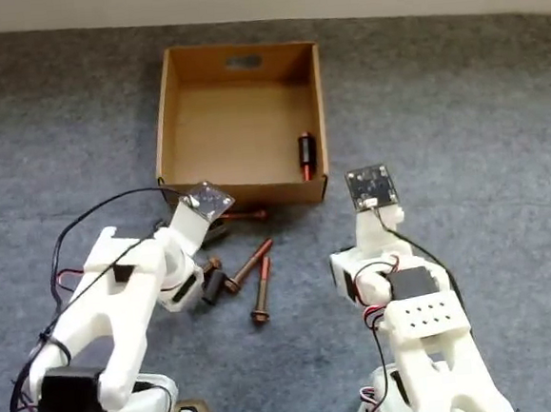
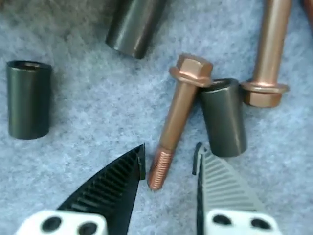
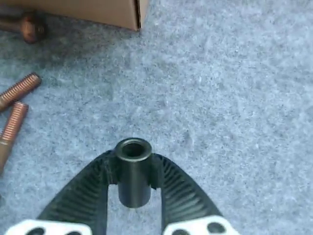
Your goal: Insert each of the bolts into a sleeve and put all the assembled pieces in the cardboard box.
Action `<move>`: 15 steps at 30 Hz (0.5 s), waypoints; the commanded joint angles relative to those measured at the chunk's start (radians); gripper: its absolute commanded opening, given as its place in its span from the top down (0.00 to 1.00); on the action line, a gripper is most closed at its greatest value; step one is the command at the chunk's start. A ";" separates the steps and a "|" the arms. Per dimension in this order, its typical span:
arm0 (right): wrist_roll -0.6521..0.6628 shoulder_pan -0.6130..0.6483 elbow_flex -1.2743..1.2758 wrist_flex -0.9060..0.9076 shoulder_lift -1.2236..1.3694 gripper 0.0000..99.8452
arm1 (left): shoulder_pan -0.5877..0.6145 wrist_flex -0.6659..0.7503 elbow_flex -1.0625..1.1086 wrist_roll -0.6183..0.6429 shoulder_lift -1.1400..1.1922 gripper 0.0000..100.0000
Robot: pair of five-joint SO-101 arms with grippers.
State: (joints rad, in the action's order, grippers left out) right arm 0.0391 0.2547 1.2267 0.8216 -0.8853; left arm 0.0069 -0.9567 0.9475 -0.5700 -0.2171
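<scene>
Cardboard box (image 1: 244, 191): brown, open-topped, upper centre of the high view. One assembled piece (image 1: 307, 154), a dark sleeve on a copper bolt, lies inside against the right wall.

Loose copper bolts with flanged hex heads lie on the carpet below the box: slanted bolt (image 1: 251, 262), steeper bolt (image 1: 262, 291) just beside it, third bolt (image 1: 243, 214) along the box front.

Dark sleeves lying loose: lone sleeve (image 2: 29, 99), far sleeve (image 2: 134, 24), and middle sleeve (image 2: 222, 117) touching a bolt's head.

Clamped sleeve (image 3: 134, 171): bore end showing, pinched in the right gripper (image 3: 134, 161).

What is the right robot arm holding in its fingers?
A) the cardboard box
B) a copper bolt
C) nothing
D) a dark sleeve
D: the right arm's fingers are closed on a dark sleeve, one on each side of it.
</scene>
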 commanded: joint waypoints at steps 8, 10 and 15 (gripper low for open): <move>-0.003 0.008 -0.002 0.008 -0.024 0.99 | 0.085 -0.112 -0.015 -0.011 -0.159 0.99; -0.003 0.008 -0.002 0.008 -0.024 0.99 | 0.130 -0.163 -0.015 -0.011 -0.239 0.99; -0.003 0.010 -0.002 0.008 -0.024 0.99 | 0.156 -0.264 0.005 -0.098 -0.363 0.99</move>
State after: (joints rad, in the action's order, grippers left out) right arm 0.0391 0.2547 1.2267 0.8278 -0.8853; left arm 0.1527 -1.1730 0.9490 -0.5961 -0.5102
